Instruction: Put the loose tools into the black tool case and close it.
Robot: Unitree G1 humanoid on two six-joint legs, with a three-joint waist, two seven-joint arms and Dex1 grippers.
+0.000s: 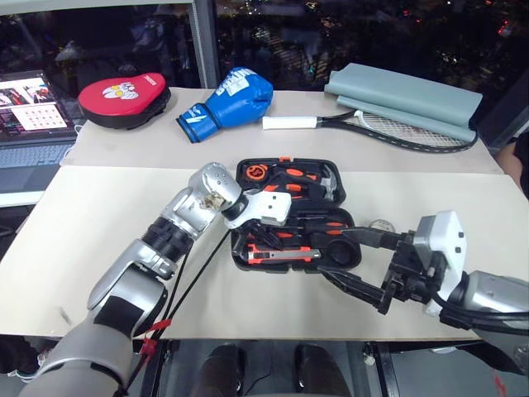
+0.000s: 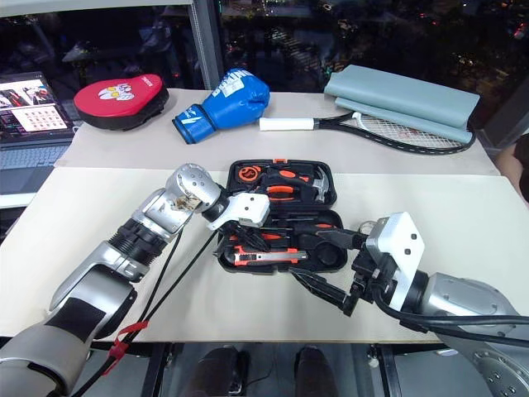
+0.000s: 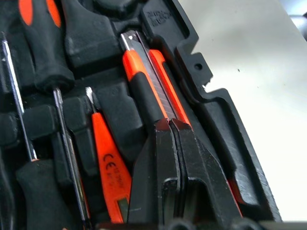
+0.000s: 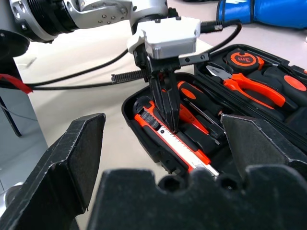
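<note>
At frame centre on the beige tabletop (image 1: 99, 215), the left tool (image 4: 169, 125), fingers pressed together and empty, is pushing the orange-black utility knife (image 4: 180, 143) into the open black moulded plastic tool case (image 1: 351, 248), while the right tool (image 1: 364, 265) is hovering wide open, empty, lower right.

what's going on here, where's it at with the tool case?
The left gripper, fingers shut, is pressing its tips on the utility knife lying in the front of the open black tool case. Screwdrivers and the tester screwdriver already sit in their recesses. The right gripper hangs open beside the case. A small tape roll lies on the table.
</note>
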